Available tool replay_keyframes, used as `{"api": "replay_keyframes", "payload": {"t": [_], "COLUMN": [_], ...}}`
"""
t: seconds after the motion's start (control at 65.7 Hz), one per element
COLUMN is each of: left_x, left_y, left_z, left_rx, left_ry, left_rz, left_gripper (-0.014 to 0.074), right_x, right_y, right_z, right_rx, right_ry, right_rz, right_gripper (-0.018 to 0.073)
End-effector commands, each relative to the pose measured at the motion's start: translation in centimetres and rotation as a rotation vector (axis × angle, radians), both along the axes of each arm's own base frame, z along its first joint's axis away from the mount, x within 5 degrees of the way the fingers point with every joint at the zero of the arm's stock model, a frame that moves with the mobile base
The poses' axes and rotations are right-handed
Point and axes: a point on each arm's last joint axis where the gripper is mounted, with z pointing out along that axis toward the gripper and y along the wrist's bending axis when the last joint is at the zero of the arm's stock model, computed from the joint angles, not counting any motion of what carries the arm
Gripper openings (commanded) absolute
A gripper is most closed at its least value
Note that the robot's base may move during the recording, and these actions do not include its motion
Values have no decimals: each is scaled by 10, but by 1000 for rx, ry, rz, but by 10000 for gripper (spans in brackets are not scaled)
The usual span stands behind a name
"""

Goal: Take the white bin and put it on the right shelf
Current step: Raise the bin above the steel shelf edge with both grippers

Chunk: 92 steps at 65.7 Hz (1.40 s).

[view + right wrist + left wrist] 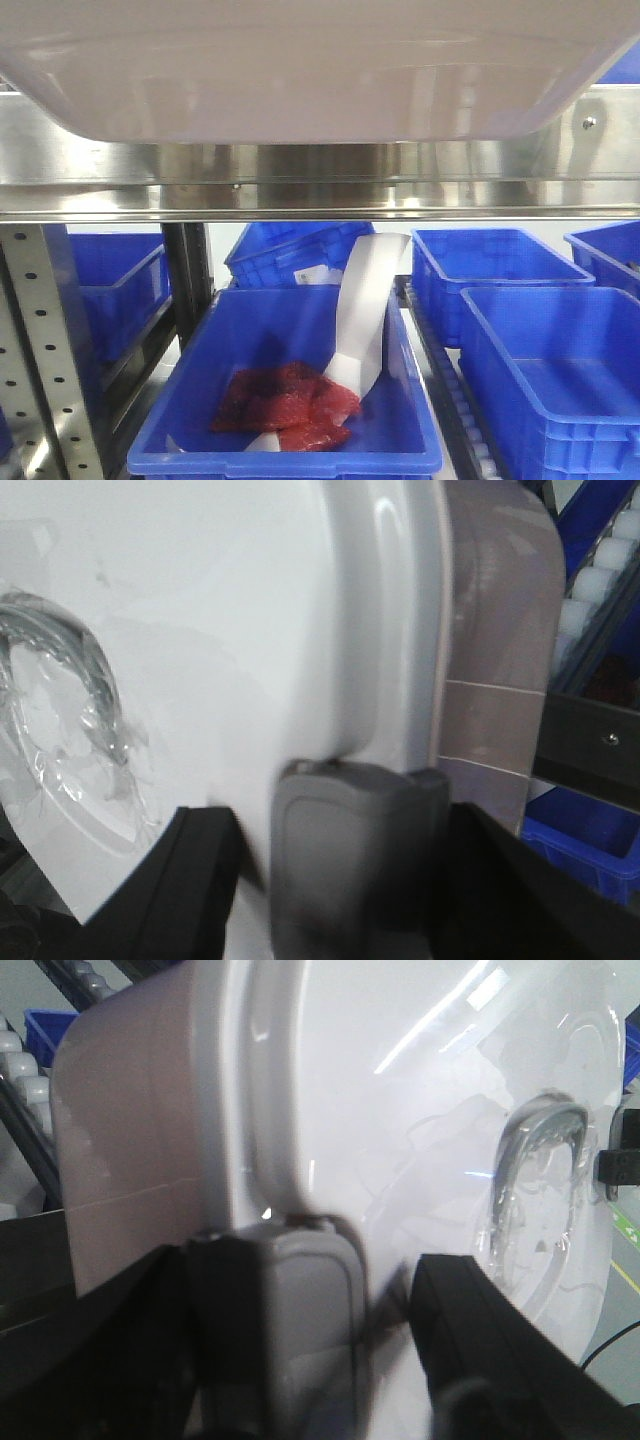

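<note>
Where the front view tops out, holds the white bin point(300, 80) aloft, overlapping the riveted steel rail of the right shelf point(320, 165); cannot tell whether touching. Clamps the left gripper point(305, 1290) on the bin's rim, grey pad flat against it, and the right gripper point(350, 820) on the opposite rim likewise. Below the rail, shows blue crates, the nearest crate point(290, 460) carrying red pieces point(285, 400) and a white sheet point(365, 300). Shows a perforated upright point(40, 340) at left.

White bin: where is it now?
The white bin spans the front view's top, in front of the right shelf, above a blue crate.
</note>
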Motion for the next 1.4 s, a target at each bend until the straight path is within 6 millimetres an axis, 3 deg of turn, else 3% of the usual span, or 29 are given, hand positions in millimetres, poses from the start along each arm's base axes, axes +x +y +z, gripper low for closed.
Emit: {"api": "replay_keyframes", "payload": {"t": [0.0, 1.019, 1.232, 1.384], "left_x": [-21, -19, 4, 30], "left_y": [-14, -13, -12, -14], "left_z": [28, 28, 45, 58], "left_rx": [-192, -204, -364, -366], "left_ry": [-28, -27, -10, -5], "left_rz": [-189, -160, -137, -172], "left_gripper": [295, 295, 295, 295], "right_x": [-16, -16, -4, 17], "right_y": [15, 16, 17, 14], "right_z": [25, 28, 36, 56], "right_rx": [189, 225, 301, 336], "right_ry": [-36, -42, -28, -70], "right_rz": [155, 163, 171, 156], "right_gripper": [335, 335, 335, 335]}}
